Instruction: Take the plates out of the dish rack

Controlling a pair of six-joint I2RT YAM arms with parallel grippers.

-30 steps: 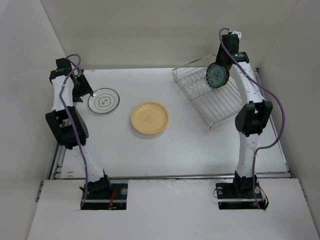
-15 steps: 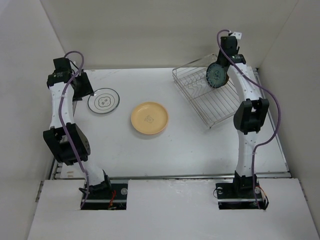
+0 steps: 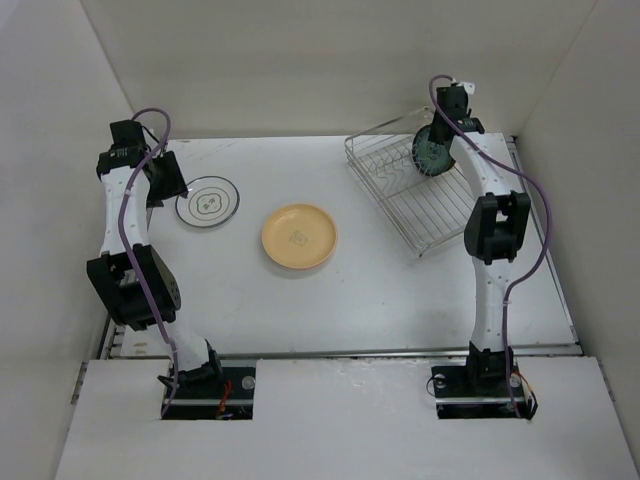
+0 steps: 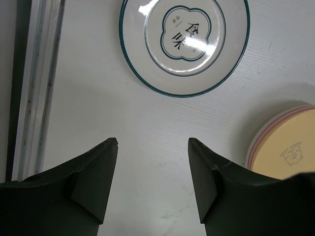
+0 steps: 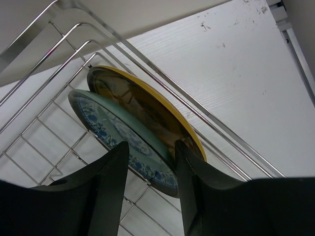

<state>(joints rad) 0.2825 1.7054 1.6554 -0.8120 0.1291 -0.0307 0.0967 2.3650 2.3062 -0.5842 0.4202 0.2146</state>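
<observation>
The dish rack (image 3: pixel 420 205) stands at the far right. Two plates stand in it side by side: a teal plate with blue pattern (image 5: pixel 113 125) and a dark plate with a yellow rim (image 5: pixel 142 105). My right gripper (image 5: pixel 147 147) is open and straddles the teal plate's rim, its right finger between the two plates; it also shows from above (image 3: pixel 437 140). A white plate with a dark teal rim (image 3: pixel 208 203) lies flat at the left. A yellow-tan plate (image 3: pixel 299 236) lies mid-table on a pink one (image 4: pixel 256 145). My left gripper (image 4: pixel 152 147) is open and empty over bare table, near the white plate (image 4: pixel 184 44).
The rack's wire rim (image 5: pixel 221 129) runs just behind the dark plate. White walls enclose the table on three sides. A metal rail (image 4: pixel 37 83) runs along the table's left edge close to my left gripper.
My right gripper has moved down onto the standing plates. My left arm has drawn its elbow back and its gripper has risen beside the white plate.
</observation>
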